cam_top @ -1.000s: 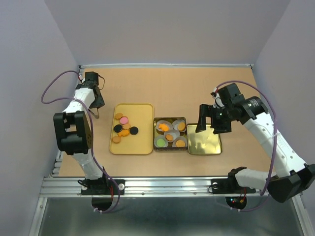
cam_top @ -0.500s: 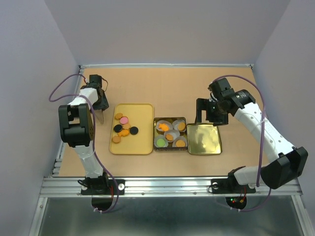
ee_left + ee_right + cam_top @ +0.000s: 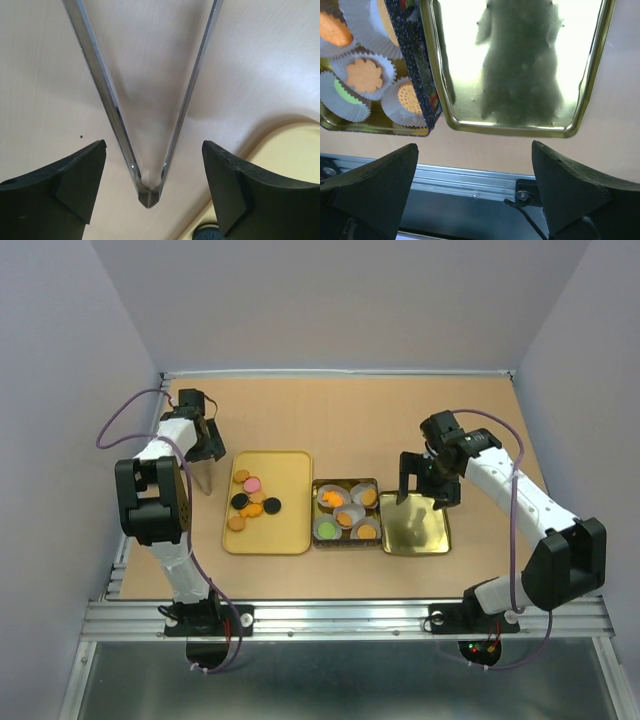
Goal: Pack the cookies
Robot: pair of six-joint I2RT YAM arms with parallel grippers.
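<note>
My left jaws stand wide, straddling the tongs [image 3: 147, 195] untouched; right jaws wide, empty, over the lid [image 3: 415, 530]; loose cookies [image 3: 252, 503] lie on the tray [image 3: 290, 470]; an off-centre squeeze could skid the tongs

We see a bench [image 3: 350, 420] topped in light brown board, closed in by plain pale lilac walls: a back wall [image 3: 340, 300] along its far edge, side walls [image 3: 60, 440] left and right. A ribbed aluminium rail [image 3: 340, 618] runs along the near edge, above a grey surface [image 3: 340, 685]. Light falls evenly.
</note>
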